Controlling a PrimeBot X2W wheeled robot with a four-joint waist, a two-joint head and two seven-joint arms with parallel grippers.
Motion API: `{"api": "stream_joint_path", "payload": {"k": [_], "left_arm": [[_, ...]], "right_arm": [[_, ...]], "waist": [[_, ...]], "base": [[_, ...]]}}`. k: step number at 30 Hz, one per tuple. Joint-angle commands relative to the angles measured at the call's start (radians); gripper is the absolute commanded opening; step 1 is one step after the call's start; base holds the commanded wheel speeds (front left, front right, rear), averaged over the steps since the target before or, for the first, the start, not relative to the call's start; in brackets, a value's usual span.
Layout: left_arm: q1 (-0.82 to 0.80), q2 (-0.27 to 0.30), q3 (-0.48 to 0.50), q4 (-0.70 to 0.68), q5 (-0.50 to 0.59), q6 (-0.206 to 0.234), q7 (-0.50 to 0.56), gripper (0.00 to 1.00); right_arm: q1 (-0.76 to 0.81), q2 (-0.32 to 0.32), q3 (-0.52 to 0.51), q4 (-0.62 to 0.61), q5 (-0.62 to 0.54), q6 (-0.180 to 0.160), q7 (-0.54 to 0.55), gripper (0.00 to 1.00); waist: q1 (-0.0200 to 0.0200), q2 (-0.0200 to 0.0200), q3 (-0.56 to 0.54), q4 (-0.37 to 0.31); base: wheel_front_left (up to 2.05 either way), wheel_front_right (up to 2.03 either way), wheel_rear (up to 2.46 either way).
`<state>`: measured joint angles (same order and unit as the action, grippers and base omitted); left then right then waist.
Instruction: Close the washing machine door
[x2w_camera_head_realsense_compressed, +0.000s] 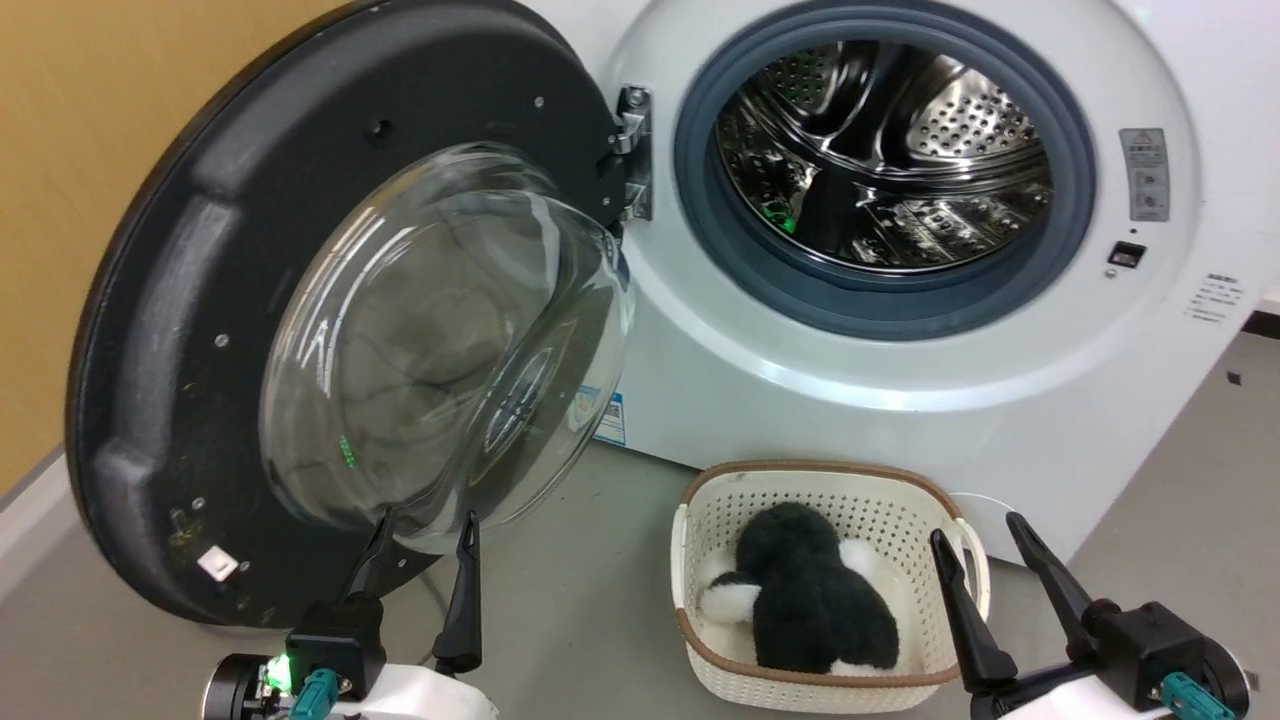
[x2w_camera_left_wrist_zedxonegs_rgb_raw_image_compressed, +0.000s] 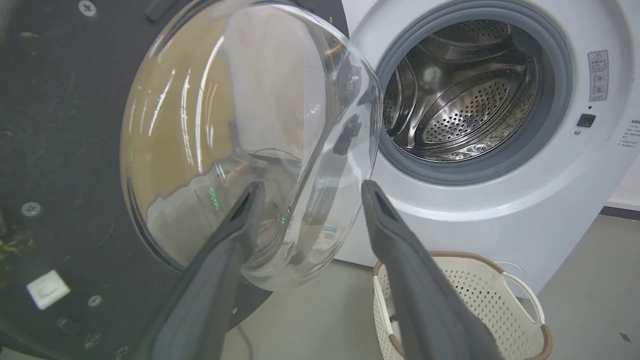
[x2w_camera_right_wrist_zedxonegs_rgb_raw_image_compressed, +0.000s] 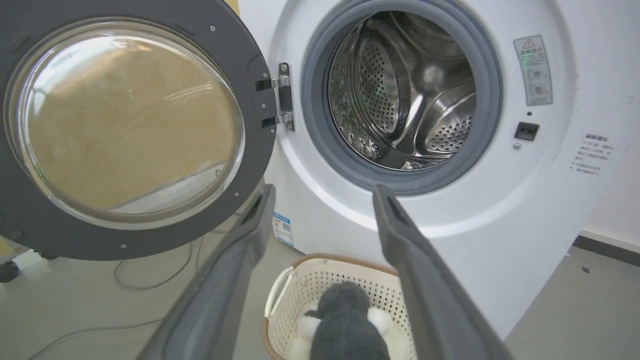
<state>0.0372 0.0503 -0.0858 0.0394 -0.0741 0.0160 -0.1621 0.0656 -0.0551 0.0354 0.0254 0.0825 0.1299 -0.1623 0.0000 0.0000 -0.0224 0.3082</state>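
To the left of the washing machine (x2w_camera_head_realsense_compressed: 900, 400), the washing machine door (x2w_camera_head_realsense_compressed: 150, 330) stands swung wide open. The left gripper (x2w_camera_head_realsense_compressed: 427, 518), spread and empty, sits close to its inner face, probably to push it shut. The right gripper (x2w_camera_head_realsense_compressed: 975, 527), likewise spread, hangs beside the basket (x2w_camera_head_realsense_compressed: 820, 466).

There were 1 white box-shaped front-loading washing machine (x2w_camera_head_realsense_compressed: 900, 400), 1 large round black door (x2w_camera_head_realsense_compressed: 150, 330), 1 cream perforated plastic basket (x2w_camera_head_realsense_compressed: 880, 505), 1 fluffy black-and-white plush toy (x2w_camera_head_realsense_compressed: 810, 600), and 2 grippers, the left gripper (x2w_camera_head_realsense_compressed: 428, 516) and the right gripper (x2w_camera_head_realsense_compressed: 974, 527), each with 2 long dark fingers.
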Motion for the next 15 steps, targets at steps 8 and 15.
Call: {"api": "stream_joint_path", "payload": {"k": [8, 15], "left_arm": [[0.014, 0.000, -0.013, 0.003, -0.014, 0.009, -0.027, 1.00], [0.019, 0.000, -0.018, 0.005, -0.018, 0.009, -0.041, 1.00]], "right_arm": [[0.022, 0.004, 0.005, 0.007, 0.016, 0.001, -0.026, 1.00], [0.028, 0.004, 0.013, 0.008, 0.025, 0.001, -0.041, 1.00]], "waist": [[0.0000, 0.0000, -0.003, 0.043], [0.0000, 0.0000, -0.003, 0.077]], "base": [[0.00, 0.00, 0.00], [0.00, 0.00, 0.00]]}}
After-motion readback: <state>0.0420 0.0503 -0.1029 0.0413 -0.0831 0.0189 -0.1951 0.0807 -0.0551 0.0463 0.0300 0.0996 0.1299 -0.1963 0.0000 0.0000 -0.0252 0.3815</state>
